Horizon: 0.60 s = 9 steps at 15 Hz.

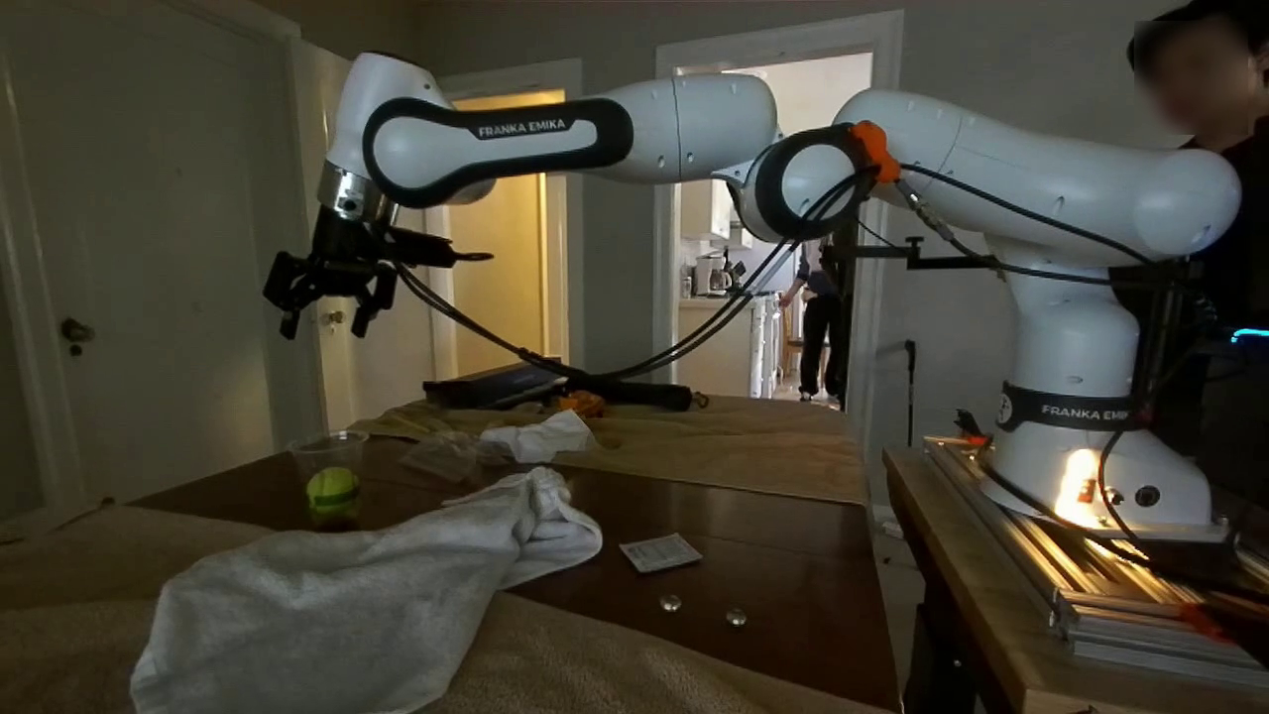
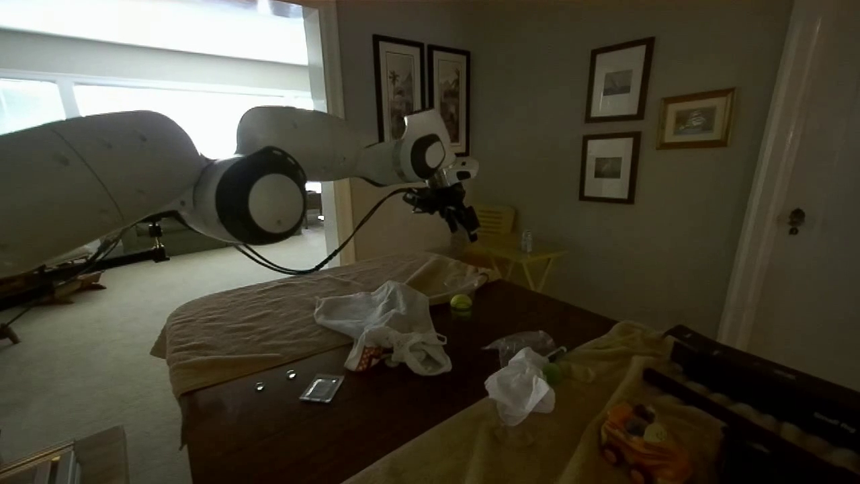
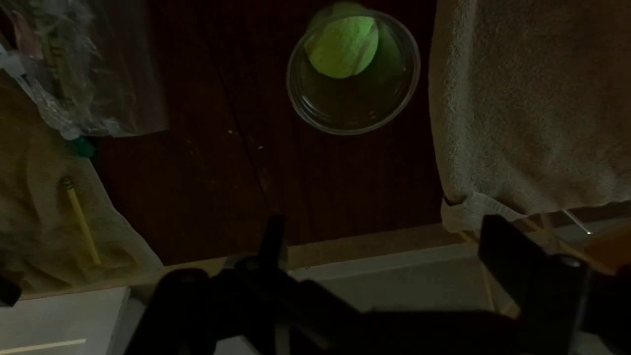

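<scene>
The gripper [image 1: 324, 322] hung well above the clear cup [image 3: 340, 131], and its fingers stood wide apart. The cup stood on the dark table [image 3: 207, 197] with a yellow-green ball [image 3: 342, 47] inside it. In the wrist view, a brown towel [image 3: 532, 98] lay right of the cup, a plastic bag [image 3: 123, 88] left of it.

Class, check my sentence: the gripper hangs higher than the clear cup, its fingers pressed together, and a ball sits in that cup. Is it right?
Not quite: the fingers stand wide apart, as the wrist view shows. The gripper does hang higher than the clear cup, and the ball does sit in that cup.
</scene>
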Motion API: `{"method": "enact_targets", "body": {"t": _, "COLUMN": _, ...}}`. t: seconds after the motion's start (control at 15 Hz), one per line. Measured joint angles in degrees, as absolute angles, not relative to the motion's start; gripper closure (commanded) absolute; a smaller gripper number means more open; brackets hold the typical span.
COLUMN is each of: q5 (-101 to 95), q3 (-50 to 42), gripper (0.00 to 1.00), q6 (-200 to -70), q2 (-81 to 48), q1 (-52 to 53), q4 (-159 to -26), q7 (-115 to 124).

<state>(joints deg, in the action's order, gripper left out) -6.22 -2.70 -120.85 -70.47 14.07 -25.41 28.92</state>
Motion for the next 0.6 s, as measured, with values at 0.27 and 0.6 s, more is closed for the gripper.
{"method": "enact_targets", "body": {"t": 0.27, "q5": -4.6, "q3": -0.9, "gripper": 0.00, "q6": -115.6, "q2": -70.4, "q1": 13.1, "q4": -25.5, "q7": 23.3}}
{"method": "enact_targets", "body": {"t": 0.6, "q5": -4.6, "q3": -0.5, "gripper": 0.00, "q6": -106.7, "q2": -69.6, "q1": 13.3, "q4": -25.5, "q7": 19.9}}
